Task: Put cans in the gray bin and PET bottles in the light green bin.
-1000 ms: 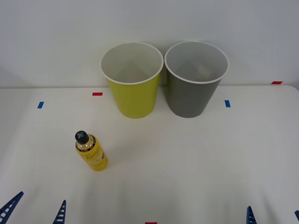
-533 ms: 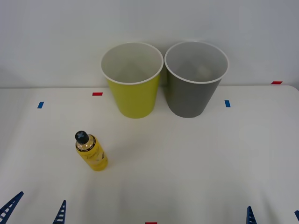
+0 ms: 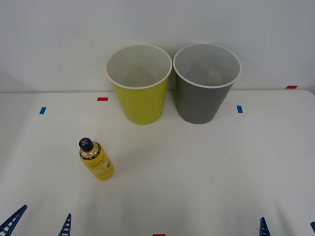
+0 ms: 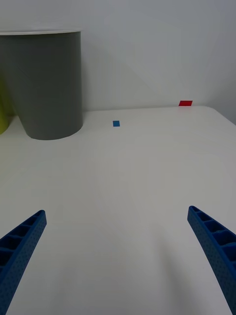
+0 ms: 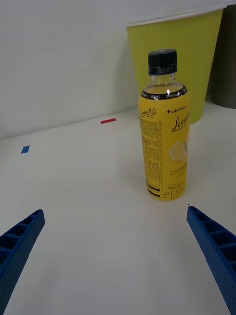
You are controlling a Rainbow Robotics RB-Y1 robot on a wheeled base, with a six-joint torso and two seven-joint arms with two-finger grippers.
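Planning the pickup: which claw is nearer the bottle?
Left. The left claw sits just short of the bottle, open; the right claw is far across the table.

A lab test bench — bare white table (image 3: 206,167) with tape markers (image 3: 102,99) — blank wall (image 3: 157,24).

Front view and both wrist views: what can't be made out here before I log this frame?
- Gray bin: its floor, front view, behind its own near wall.
- Light green bin: its floor likewise; left wrist view cuts off its base behind the PET bottle.
- Left hand and right hand: cut by the bottom edge.
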